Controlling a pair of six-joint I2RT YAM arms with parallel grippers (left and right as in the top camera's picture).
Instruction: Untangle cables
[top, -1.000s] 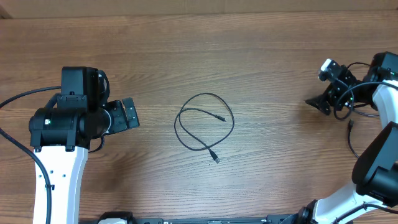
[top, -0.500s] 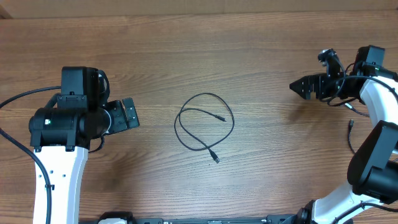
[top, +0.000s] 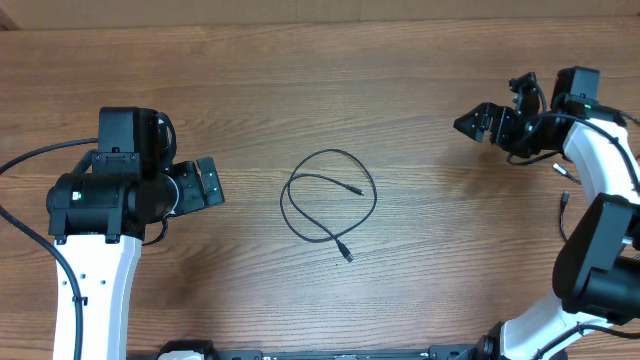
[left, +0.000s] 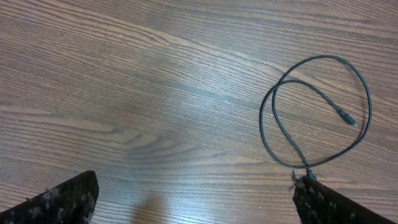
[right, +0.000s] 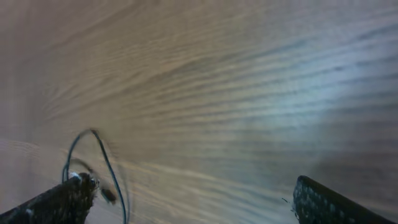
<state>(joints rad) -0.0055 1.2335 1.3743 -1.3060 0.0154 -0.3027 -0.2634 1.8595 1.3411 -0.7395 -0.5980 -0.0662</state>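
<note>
Tabletop: brown wood grain, matte.
Left gripper: jaws spread wide, empty, pointing toward centre.
Right gripper: jaws spread wide, empty, over far right side.
Cable: thin black loop at centre, crossing itself, both ends free, well apart from each gripper.
Risk: tightened loop if pinched at the crossing; slip from fingertips, given thin cord lying flat on wood.

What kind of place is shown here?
Probably a robotics lab bench: a bare wood-grain table, the left arm and right arm at its sides, and one thin black cable looped in the middle.
</note>
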